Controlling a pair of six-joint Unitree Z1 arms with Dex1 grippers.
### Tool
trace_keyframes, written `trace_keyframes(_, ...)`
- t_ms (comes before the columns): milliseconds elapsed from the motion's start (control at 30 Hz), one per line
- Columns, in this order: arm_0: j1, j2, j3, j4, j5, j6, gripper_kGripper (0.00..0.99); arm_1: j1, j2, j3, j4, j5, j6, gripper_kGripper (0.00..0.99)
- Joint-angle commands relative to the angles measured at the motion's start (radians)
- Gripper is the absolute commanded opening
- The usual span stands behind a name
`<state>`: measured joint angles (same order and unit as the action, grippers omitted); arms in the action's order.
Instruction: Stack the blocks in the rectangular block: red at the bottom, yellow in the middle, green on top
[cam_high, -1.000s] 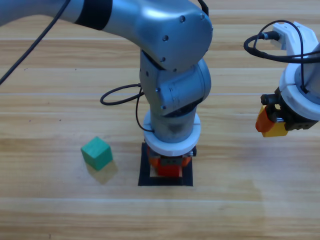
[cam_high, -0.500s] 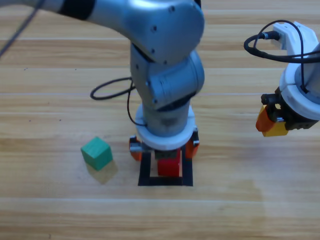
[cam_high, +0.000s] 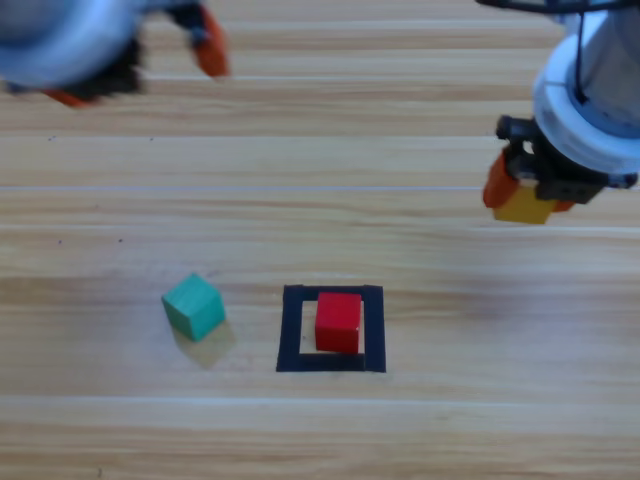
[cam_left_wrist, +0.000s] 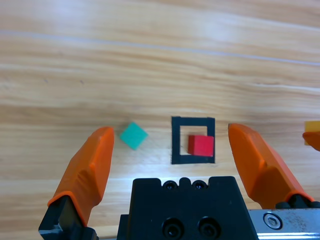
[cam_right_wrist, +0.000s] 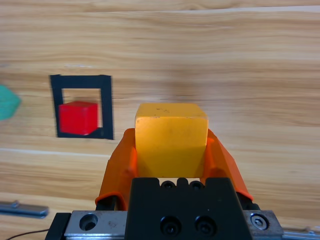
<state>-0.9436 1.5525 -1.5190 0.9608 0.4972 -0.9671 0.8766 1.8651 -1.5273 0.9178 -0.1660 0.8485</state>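
The red cube (cam_high: 338, 321) rests alone inside the black tape square (cam_high: 291, 330), toward its right side; the left wrist view shows the same red cube (cam_left_wrist: 201, 145) and square (cam_left_wrist: 176, 141). On the bare wood left of the square lies the green cube (cam_high: 193, 305) (cam_left_wrist: 133, 135). My left gripper (cam_high: 135, 70) hangs open and empty high at the top left, far from the cubes. My right gripper (cam_high: 525, 193) is at the right, above the table, shut on the yellow cube (cam_high: 526, 208) (cam_right_wrist: 171, 136). The right wrist view has the red cube (cam_right_wrist: 77, 117) off to its left.
The wooden table (cam_high: 450, 420) stretches bare around the square. A thin metal part (cam_right_wrist: 22, 209) lies at the lower left of the right wrist view.
My left gripper opened, let go of the red cube in the square and pulled away to the top left. My right gripper moved slightly up and left with the yellow cube.
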Motion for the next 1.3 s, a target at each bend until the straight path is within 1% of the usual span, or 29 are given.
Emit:
trace_keyframes(33, 0.088, -0.285, 0.102, -0.059, 0.04, 0.307, 0.953, 0.119, 0.155, -0.103, 0.039, 0.022, 0.081, 0.02)
trace_keyframes(67, 0.088, -0.348, 0.14, -0.096, 0.046, 0.407, 0.931, 0.134, 0.183, -0.139, 0.05, 0.022, 0.092, 0.02)
trace_keyframes(133, 0.089, -0.471, 0.246, -0.18, 0.037, 0.518, 0.931, 0.16, 0.241, -0.209, 0.087, 0.022, 0.103, 0.02)
trace_keyframes(200, 0.089, -0.548, 0.292, -0.209, 0.032, 0.547, 0.933, 0.18, 0.299, -0.272, 0.115, 0.02, 0.104, 0.02)
trace_keyframes(333, 0.088, -0.611, 0.365, -0.238, 0.015, 0.573, 0.956, 0.206, 0.388, -0.347, 0.124, 0.019, 0.106, 0.02)
trace_keyframes(400, 0.088, -0.652, 0.459, -0.31, 0.017, 0.587, 0.982, 0.211, 0.421, -0.372, 0.124, 0.019, 0.104, 0.02)
trace_keyframes(433, 0.088, -0.664, 0.484, -0.318, 0.015, 0.587, 0.99, 0.213, 0.434, -0.383, 0.124, 0.019, 0.104, 0.02)
trace_keyframes(533, 0.088, -0.658, 0.51, -0.318, 0.006, 0.587, 0.99, 0.214, 0.467, -0.413, 0.128, 0.019, 0.104, 0.02)
trace_keyframes(633, 0.088, -0.654, 0.513, -0.317, -0.046, 0.599, 0.99, 0.217, 0.493, -0.45, 0.147, 0.019, 0.104, 0.02)
trace_keyframes(800, 0.088, -0.661, 0.525, -0.315, -0.088, 0.594, 0.99, 0.231, 0.505, -0.468, 0.153, 0.02, 0.119, 0.02)
trace_keyframes(1000, 0.088, -0.693, 0.546, -0.326, -0.104, 0.574, 0.99, 0.236, 0.531, -0.491, 0.167, 0.02, 0.168, 0.02)
trace_keyframes(1133, 0.088, -0.687, 0.559, -0.333, -0.115, 0.558, 0.99, 0.236, 0.557, -0.544, 0.216, 0.017, 0.21, 0.02)
trace_keyframes(1300, 0.088, -0.647, 0.559, -0.333, -0.149, 0.545, 0.99, 0.236, 0.562, -0.544, 0.217, 0.016, 0.251, 0.02)
